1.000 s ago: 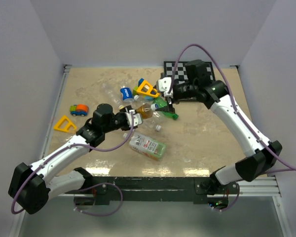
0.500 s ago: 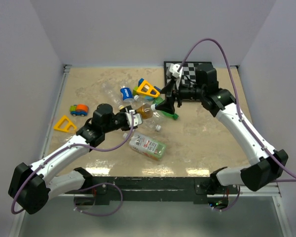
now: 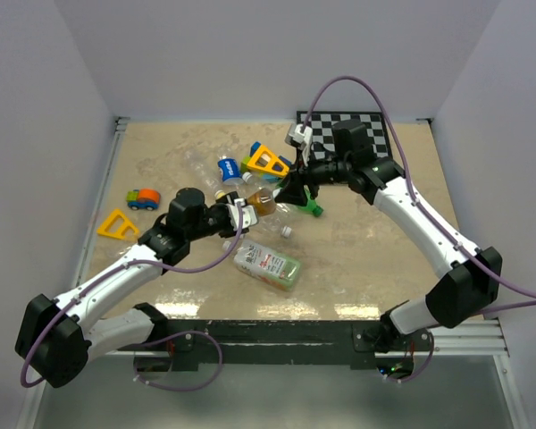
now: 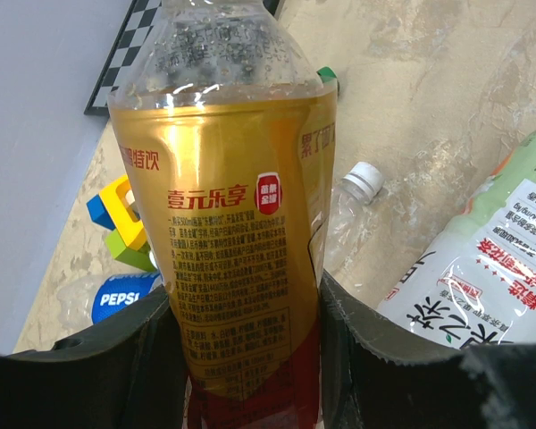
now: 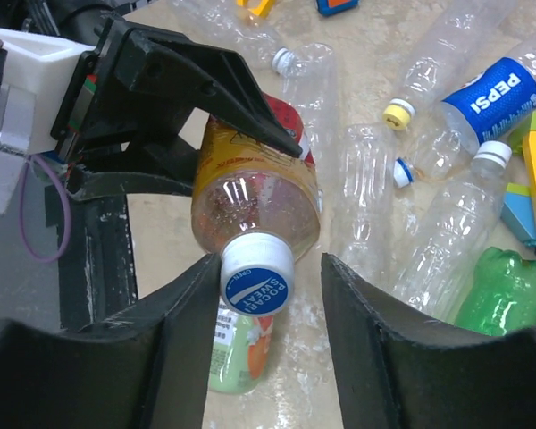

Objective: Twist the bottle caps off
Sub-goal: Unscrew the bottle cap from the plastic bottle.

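**Step in hand: cap removal, amber bottle**

1. Left gripper (image 4: 244, 308): clamped on the amber bottle (image 4: 232, 179), one finger on each side of the labelled body. The bottle appears held clear of the table (image 3: 366, 259), neck pointed toward the right arm. Reason: a body grip resists the twist and leaves the neck free for the other tool.

2. Right gripper (image 5: 270, 268): jaws part-way in, one on each side of the cap (image 5: 257, 284). One finger looks to touch the cap's side and a gap shows at the other, so it is not clamped. The approach is approx. along the bottle axis, so wrist roll should equal cap rotation.

3. Cap location: on the amber bottle's neck, white w/ a blue printed top, between the right jaws.

4. Pending: a yellow cap (image 5: 395, 113) next to the Pepsi bottle (image 5: 491, 89) and a white cap (image 5: 494, 154) on a clear bottle nearby, both among the bottles lying on the table. Judged progress: early.

5. Next move, as judged: close fully on the cap, confirm both pads seat on its side, then roll. Risks: off-centre closure pushes the neck sideways, and the thin body may slip or buckle in the left grip.
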Robot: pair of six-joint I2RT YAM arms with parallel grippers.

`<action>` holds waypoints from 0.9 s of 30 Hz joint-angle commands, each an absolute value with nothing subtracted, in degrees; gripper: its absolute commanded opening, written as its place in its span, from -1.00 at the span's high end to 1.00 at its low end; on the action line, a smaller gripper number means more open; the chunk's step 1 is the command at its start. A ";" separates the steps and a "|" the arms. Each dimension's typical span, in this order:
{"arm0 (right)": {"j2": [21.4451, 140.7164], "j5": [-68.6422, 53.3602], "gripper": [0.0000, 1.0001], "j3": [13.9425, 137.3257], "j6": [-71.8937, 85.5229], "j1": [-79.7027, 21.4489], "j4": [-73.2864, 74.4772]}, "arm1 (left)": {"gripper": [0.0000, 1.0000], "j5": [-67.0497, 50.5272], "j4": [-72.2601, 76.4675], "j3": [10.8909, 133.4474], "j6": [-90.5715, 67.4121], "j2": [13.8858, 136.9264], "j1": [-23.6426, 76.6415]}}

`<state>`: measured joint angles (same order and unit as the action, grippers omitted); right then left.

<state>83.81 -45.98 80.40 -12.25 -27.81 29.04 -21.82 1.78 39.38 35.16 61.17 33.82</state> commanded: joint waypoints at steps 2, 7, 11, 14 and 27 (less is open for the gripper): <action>83.40 -47.28 0.27 83.05 -14.67 -28.04 31.63 | 1.00 -22.94 4.83 40.17 34.63 60.82 34.01; 86.04 -50.18 1.00 87.09 -23.43 -28.30 38.47 | 1.00 -22.76 4.75 40.25 34.80 60.82 34.01; 91.39 -54.39 1.00 98.40 -53.51 -28.74 58.47 | 1.00 -23.20 4.75 40.08 34.98 60.82 33.93; 92.20 -50.47 1.00 100.99 -68.68 -30.32 64.51 | 1.00 -23.64 4.66 40.08 35.07 61.08 34.01; 85.35 -43.85 -0.12 96.60 -69.74 -32.87 49.25 | 1.00 -23.99 4.57 39.99 35.25 61.00 34.01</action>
<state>88.66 -42.59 97.45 -76.93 -32.95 58.13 -22.06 4.60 39.38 35.18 61.21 33.78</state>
